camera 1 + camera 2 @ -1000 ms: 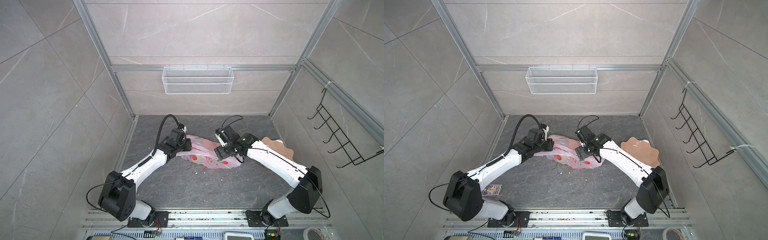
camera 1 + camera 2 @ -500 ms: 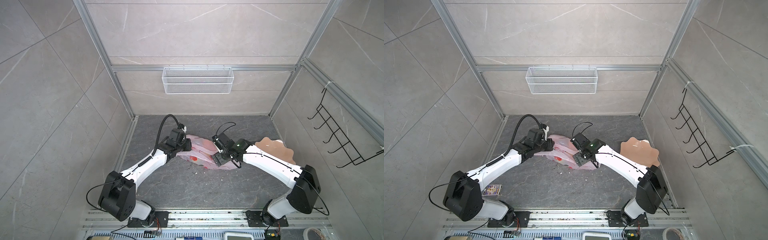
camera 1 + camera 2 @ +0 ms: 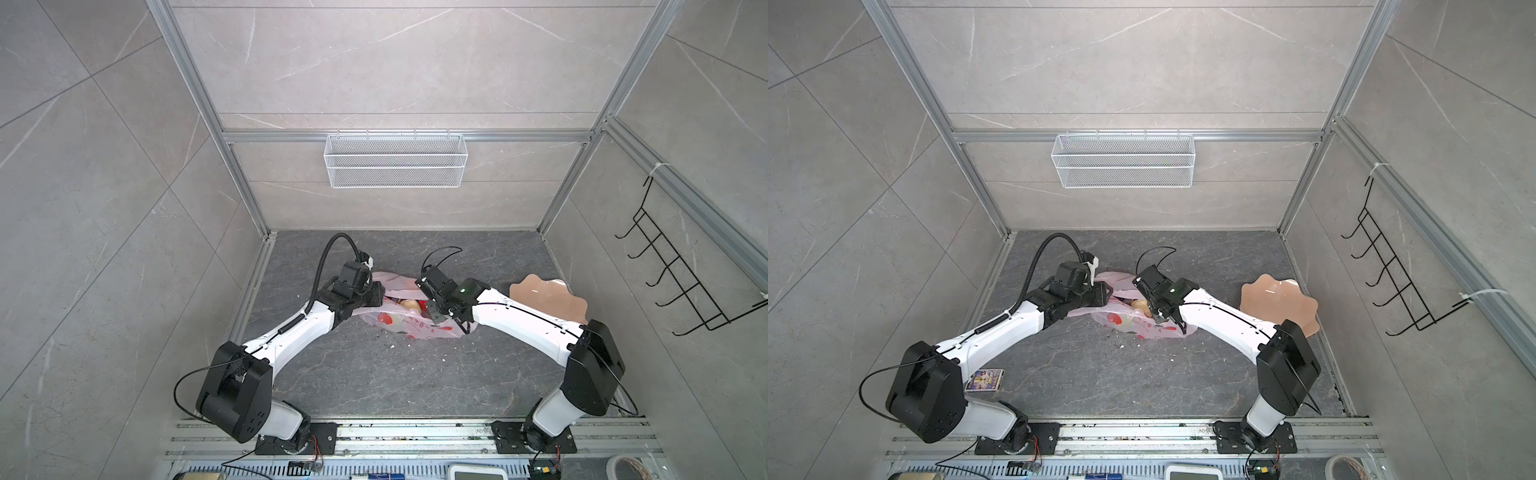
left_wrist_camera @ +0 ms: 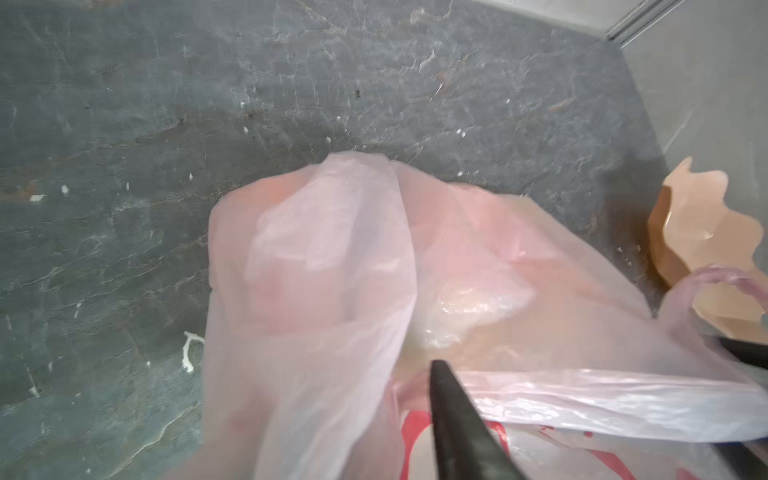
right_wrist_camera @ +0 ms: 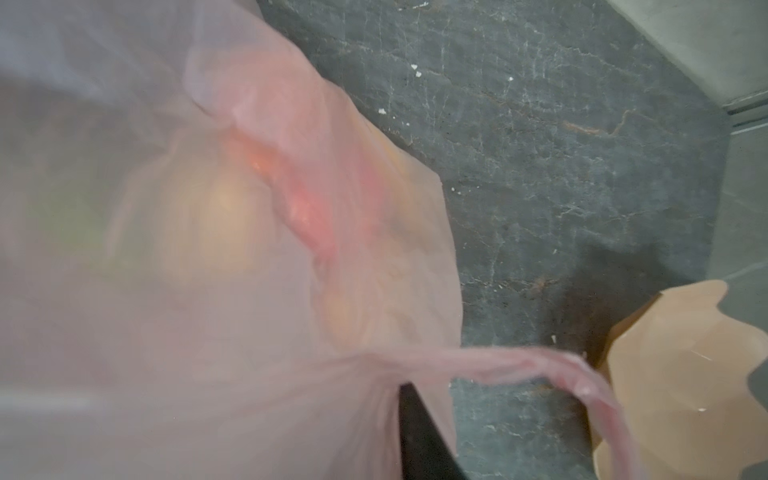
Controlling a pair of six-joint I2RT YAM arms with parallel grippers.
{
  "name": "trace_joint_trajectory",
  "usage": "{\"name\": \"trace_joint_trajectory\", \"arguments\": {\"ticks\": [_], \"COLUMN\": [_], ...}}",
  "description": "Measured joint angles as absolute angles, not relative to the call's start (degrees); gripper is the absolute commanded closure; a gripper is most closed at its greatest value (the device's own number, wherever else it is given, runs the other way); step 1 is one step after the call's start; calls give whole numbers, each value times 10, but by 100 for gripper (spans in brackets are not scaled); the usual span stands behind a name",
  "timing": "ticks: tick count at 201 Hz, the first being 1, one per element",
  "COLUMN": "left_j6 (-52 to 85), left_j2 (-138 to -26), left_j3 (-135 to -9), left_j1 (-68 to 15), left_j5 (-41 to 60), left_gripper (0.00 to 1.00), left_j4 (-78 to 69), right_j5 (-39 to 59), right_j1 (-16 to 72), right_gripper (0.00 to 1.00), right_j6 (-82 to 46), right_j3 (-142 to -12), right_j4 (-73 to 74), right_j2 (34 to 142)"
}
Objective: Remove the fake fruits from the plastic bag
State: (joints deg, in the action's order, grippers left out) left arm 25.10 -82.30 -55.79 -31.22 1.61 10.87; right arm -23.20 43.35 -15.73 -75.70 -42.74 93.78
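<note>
The pale pink plastic bag [image 3: 411, 328] lies crumpled mid-floor between both arms. Through its open mouth a beige fake fruit [image 3: 409, 305] shows beside a bit of red and yellow; the other fake fruits are only blurred shapes under the film. My left gripper [image 3: 374, 293] sits at the bag's left rim. In the left wrist view one black finger [image 4: 449, 407] shows and the bag [image 4: 316, 257] hides the other. My right gripper [image 3: 432, 307] is at the mouth's right side. In the right wrist view the film [image 5: 208, 291] bunches at its one visible finger [image 5: 415, 428], pinched, with a handle loop [image 5: 540, 361] trailing off.
A peach scalloped plate [image 3: 548, 301] lies right of the bag by the right wall. A white wire basket [image 3: 395, 166] hangs on the back wall and a black hook rack [image 3: 681, 282] on the right wall. A small printed box [image 3: 984, 380] lies near the left arm's base.
My right gripper has moved left, from over the bag's right part to its mouth, and closed on the film. The left arm has stayed at the bag's left rim.
</note>
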Motion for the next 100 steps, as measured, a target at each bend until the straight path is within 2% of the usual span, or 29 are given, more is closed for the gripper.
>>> {"name": "trace_joint_trajectory", "arguments": {"ticks": [39, 62, 69, 100], "left_j6": [253, 253, 253, 244], "left_j2": [-805, -794, -793, -781], "left_j3": [-541, -541, -541, -525], "left_j1": [-334, -349, -354, -376], "left_j5": [-35, -65, -74, -96], "left_gripper": [30, 23, 19, 13], "left_j4": [131, 141, 143, 139], "right_j5": [-147, -112, -104, -76], "right_j1": [380, 369, 366, 344], "right_gripper": [92, 94, 95, 95], "right_j6": [-217, -248, -256, -286], "right_j3": [-757, -756, -756, -747], "right_j4": [-376, -355, -352, -339], "right_j2": [916, 913, 913, 909]}}
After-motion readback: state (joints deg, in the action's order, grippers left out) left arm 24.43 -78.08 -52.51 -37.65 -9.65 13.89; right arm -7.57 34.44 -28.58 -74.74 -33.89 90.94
